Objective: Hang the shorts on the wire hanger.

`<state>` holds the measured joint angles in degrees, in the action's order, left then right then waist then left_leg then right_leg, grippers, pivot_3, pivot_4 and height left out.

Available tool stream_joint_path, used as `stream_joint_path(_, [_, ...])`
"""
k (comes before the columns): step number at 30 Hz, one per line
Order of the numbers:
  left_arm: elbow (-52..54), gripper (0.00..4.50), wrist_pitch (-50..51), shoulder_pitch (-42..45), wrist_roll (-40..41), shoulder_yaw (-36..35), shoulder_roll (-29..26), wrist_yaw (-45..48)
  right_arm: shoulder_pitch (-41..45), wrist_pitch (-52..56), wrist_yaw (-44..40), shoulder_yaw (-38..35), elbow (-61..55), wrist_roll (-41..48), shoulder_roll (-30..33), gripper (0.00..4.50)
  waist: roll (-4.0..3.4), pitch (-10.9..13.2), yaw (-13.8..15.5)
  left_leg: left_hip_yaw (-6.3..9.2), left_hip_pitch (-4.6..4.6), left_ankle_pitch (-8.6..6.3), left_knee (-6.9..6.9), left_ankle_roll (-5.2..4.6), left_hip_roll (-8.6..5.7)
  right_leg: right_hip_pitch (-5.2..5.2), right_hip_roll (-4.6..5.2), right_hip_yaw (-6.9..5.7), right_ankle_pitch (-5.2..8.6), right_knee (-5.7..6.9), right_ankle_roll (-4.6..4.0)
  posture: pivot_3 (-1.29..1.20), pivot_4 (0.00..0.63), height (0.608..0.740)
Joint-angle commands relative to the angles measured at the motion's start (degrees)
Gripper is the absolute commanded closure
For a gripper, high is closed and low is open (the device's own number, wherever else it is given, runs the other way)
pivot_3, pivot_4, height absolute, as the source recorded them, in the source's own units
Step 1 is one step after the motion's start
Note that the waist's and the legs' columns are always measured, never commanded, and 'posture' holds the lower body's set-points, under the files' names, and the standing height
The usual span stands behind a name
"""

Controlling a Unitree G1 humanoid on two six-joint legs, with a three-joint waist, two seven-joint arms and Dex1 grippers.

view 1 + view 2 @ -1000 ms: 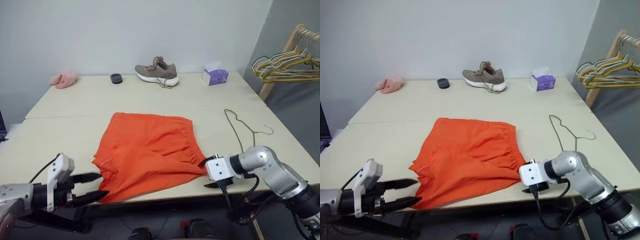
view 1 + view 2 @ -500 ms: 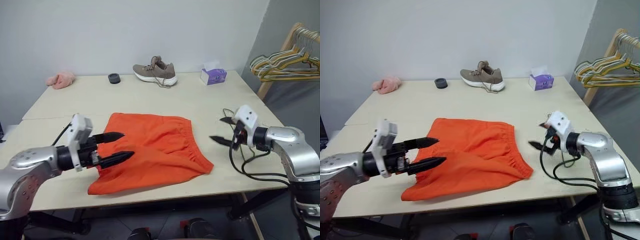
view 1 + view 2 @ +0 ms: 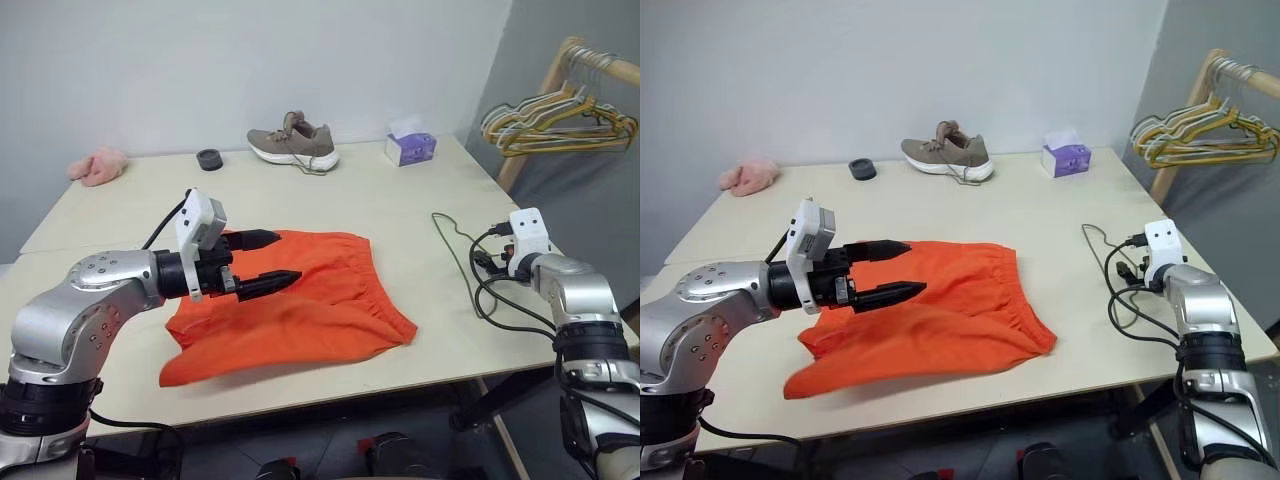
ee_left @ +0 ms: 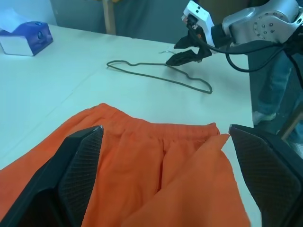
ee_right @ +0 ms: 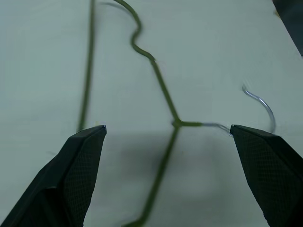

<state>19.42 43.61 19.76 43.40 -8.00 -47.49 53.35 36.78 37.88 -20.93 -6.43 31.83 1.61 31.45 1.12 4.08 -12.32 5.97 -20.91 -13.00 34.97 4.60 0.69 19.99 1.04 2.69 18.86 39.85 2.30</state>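
The orange shorts (image 3: 300, 315) lie rumpled on the table's near half, with the gathered waistband toward the right. My left gripper (image 3: 284, 258) hovers open well above their left part and holds nothing; in the left wrist view the shorts (image 4: 161, 165) spread below its fingers (image 4: 80, 175). The thin olive wire hanger (image 3: 452, 252) lies flat to the right of the shorts. My right gripper (image 3: 490, 256) stands open low over it. In the right wrist view the hanger (image 5: 163, 94) has its neck between the open fingers (image 5: 85, 161), apart from both.
A brown shoe (image 3: 292, 142), a purple tissue box (image 3: 410, 148), a small black round thing (image 3: 209, 159) and a pink cloth (image 3: 95, 167) line the table's far edge. A wooden rack with pastel hangers (image 3: 555, 110) stands beyond the right edge. Black cables loop beside my right wrist.
My left gripper rose from the table's front edge to above the shorts. My right gripper swung from the shorts' right corner over to the hanger, rolling its wrist. The view shifted right.
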Motion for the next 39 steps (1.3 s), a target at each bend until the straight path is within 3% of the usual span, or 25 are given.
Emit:
stream_joint_path(1, [0.3, 0.00, 0.0, 1.9, 1.3, -1.3, -0.5, 1.2, 4.2, -4.0, -0.1, 0.4, 7.8, -0.6, 0.0, 0.03, -0.01, 0.0, -0.6, 0.00, 0.00, 0.00, 0.00, 0.00, 0.00, 0.00, 0.00, 0.00, 0.00, 0.00, 0.00, -0.19, 0.000, 0.740])
stream_joint_path(5, [1.6, 0.00, 2.2, 0.4, 3.3, -2.4, -2.4, 2.9, 6.7, -7.9, -0.3, 1.7, 15.5, -1.5, -0.2, 0.03, 0.00, 0.0, -1.8, 0.01, 0.03, 0.00, 0.02, 0.00, 0.00, -0.05, 0.00, 0.00, 0.00, 0.01, 0.01, -0.19, 0.000, 0.740])
stream_joint_path(10, [3.7, 0.00, 3.6, 0.0, 5.2, -4.3, -2.1, 0.2, 7.8, -8.7, -1.2, 1.5, 17.1, -0.7, -0.5, 0.03, 0.00, 0.0, -1.9, 0.08, 0.06, 0.00, 0.04, 0.00, 0.01, -0.11, 0.00, -0.05, -0.01, 0.01, 0.02, -0.17, 0.000, 0.740])
stream_joint_path(13, [5.4, 0.00, 3.6, 4.2, 6.6, -5.1, 0.0, -4.2, 7.9, -8.7, -1.4, 1.6, 18.0, -0.7, -0.5, 0.03, 0.02, 0.0, -1.7, 0.11, 0.06, 0.01, 0.10, 0.00, 0.00, -0.17, 0.00, -0.07, -0.03, 0.01, 0.06, -0.17, 0.000, 0.740])
stream_joint_path(18, [5.4, 0.00, 0.6, 9.1, 2.3, -3.8, -0.2, -7.0, 7.9, -8.6, -1.7, 1.8, 18.9, -0.8, -0.7, 0.03, -0.02, -0.1, -1.7, 0.13, 0.18, 0.01, 0.15, 0.00, -0.01, -0.34, 0.00, -0.10, -0.05, 0.00, 0.10, -0.17, 0.000, 0.740])
stream_joint_path(28, [1.8, 0.00, 0.2, -2.6, 0.6, -4.5, -1.8, -2.1, 7.9, -9.4, -0.5, 1.7, 21.3, -0.9, -1.6, 0.03, -0.02, -0.2, -1.8, 0.13, 0.21, 0.01, 0.14, 0.00, 0.00, -0.36, -0.01, -0.08, -0.05, -0.01, 0.10, -0.18, 0.000, 0.740])
stream_joint_path(35, [-0.5, 0.00, -2.0, -4.8, -1.9, -4.3, -2.2, -0.3, 9.0, -9.3, -2.3, 3.0, 26.3, -1.7, -2.5, 0.03, 0.22, -0.4, -1.9, 0.14, 0.25, 0.02, 0.16, -0.03, 0.00, -0.41, -0.01, -0.10, -0.08, -0.02, 0.14, -0.18, 0.000, 0.740])
stream_joint_path(39, [-0.2, 0.00, -2.3, -4.6, -2.5, -3.8, -1.8, 0.0, 9.6, -7.3, -5.8, 5.2, 28.7, -2.7, -3.3, 0.88, 0.38, -0.5, -2.0, 0.17, 0.26, 0.02, 0.14, -0.03, 0.03, -0.42, -0.02, -0.11, -0.07, -0.02, 0.12, -0.19, 0.000, 0.740])
